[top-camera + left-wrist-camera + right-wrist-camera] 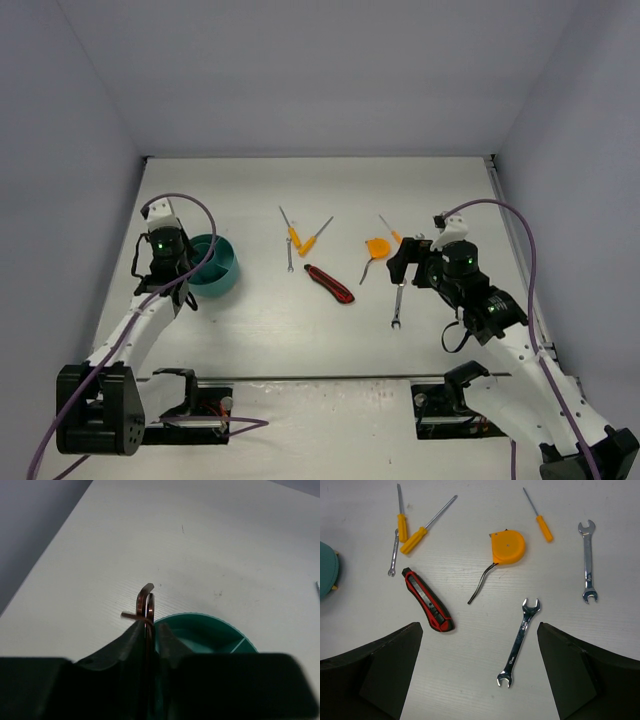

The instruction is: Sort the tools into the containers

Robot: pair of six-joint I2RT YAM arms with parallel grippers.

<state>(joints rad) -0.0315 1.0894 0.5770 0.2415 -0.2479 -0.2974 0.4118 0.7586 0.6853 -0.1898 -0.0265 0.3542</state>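
In the left wrist view three dark L-shaped hex keys (145, 602) stand between the fingers of my left gripper (151, 625), at the left rim of the teal bowl (210, 627). They lie against the left finger, with a thin gap to the right one, so the jaws stand slightly open. My right gripper (479, 630) hangs wide open and empty above a silver wrench (519, 641). A red-and-black utility knife (427, 600) lies to the wrench's left. Beyond them lie an orange-headed tool (507, 546), orange-handled screwdrivers (420, 532) and a second wrench (588, 562).
From above, the bowl (222, 275) sits at the left by my left gripper (178, 268), and the loose tools spread from the knife (329, 283) to my right gripper (405, 262). A tiny wrench (394, 552) lies beside the screwdrivers. Walls close the table's back and sides.
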